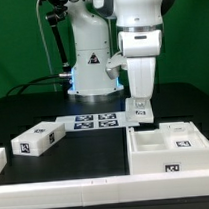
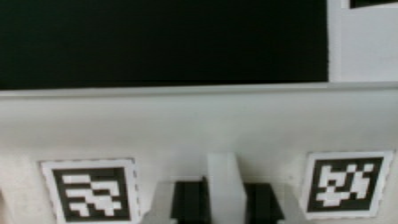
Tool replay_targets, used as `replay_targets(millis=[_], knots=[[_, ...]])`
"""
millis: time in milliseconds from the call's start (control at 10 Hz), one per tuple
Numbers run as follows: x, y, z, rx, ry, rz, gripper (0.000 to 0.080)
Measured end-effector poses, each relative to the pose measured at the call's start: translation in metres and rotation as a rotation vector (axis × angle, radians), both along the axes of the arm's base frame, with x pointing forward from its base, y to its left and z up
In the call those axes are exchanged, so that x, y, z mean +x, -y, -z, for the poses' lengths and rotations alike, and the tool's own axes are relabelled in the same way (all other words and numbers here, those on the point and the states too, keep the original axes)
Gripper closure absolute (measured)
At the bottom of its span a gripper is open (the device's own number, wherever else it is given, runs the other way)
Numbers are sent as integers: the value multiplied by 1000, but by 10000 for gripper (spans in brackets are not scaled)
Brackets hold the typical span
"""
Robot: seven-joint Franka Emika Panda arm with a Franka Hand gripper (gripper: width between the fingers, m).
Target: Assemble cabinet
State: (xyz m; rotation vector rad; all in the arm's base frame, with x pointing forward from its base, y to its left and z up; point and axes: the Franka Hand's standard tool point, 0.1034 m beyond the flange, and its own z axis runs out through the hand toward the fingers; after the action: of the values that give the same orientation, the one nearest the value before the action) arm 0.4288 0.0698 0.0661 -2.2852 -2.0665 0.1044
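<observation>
One hand tight on small white part's handle, drawer block well apart.

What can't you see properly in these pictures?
- Exterior view: the white part at the exterior view's left edge is cut off by the frame.
- Exterior view: the gripper fingertips are too small to show their grip on the small white part's handle.
- Wrist view: both square tags are blurred and the left one is cut by the frame edge.
</observation>
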Motion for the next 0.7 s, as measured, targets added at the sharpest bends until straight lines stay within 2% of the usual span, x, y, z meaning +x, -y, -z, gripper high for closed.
replay_targets(millis=[500, 700], knots=[[-2, 0, 2, -2, -2, 8, 729], [15, 2, -3, -6, -12, 14, 729]])
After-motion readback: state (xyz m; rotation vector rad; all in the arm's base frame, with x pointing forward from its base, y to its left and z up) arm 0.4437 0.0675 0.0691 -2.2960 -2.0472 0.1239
